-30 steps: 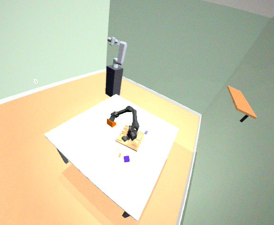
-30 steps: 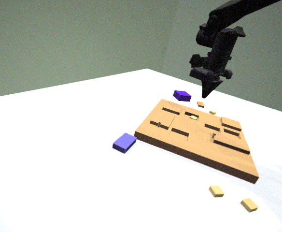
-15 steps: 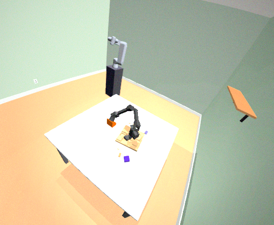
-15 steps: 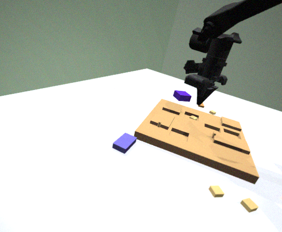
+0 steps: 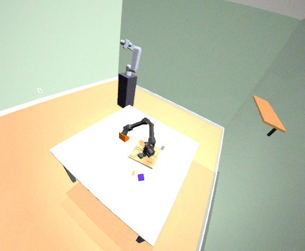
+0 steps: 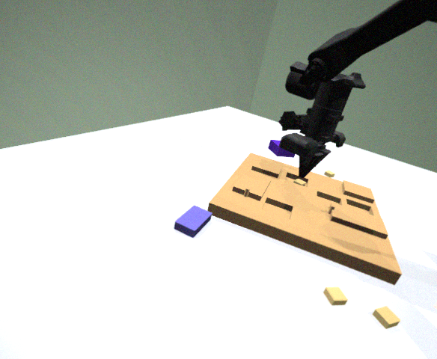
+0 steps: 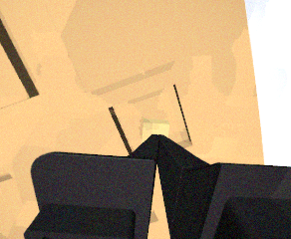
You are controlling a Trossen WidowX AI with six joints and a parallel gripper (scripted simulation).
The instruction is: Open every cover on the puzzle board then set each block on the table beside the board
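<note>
The tan puzzle board (image 6: 307, 235) (image 5: 150, 162) (image 7: 86, 45) lies on the white table (image 6: 95, 185) (image 5: 106, 167), with several dark slots and open wells showing. My gripper (image 6: 303, 176) (image 7: 156, 137) is shut, with nothing between its fingers. It points straight down at the board's far side, its tips right at a small pale cube (image 6: 299, 181) (image 7: 152, 126). The cube sits in an open rectangular well bounded by two dark slits. I cannot tell whether the tips touch the cube. One purple block (image 6: 192, 220) (image 5: 140, 177) lies by the board's near left corner, and another purple block (image 6: 280, 148) (image 5: 162, 147) lies behind the board.
Two tan blocks (image 6: 334, 295) (image 6: 385, 316) lie on the table in front of the board, near its right corner. A tiny pale piece (image 6: 329, 173) lies behind the board. An orange box (image 5: 124, 136) sits at the arm's base. A grey arm on a dark pedestal (image 5: 126, 90) stands off the table.
</note>
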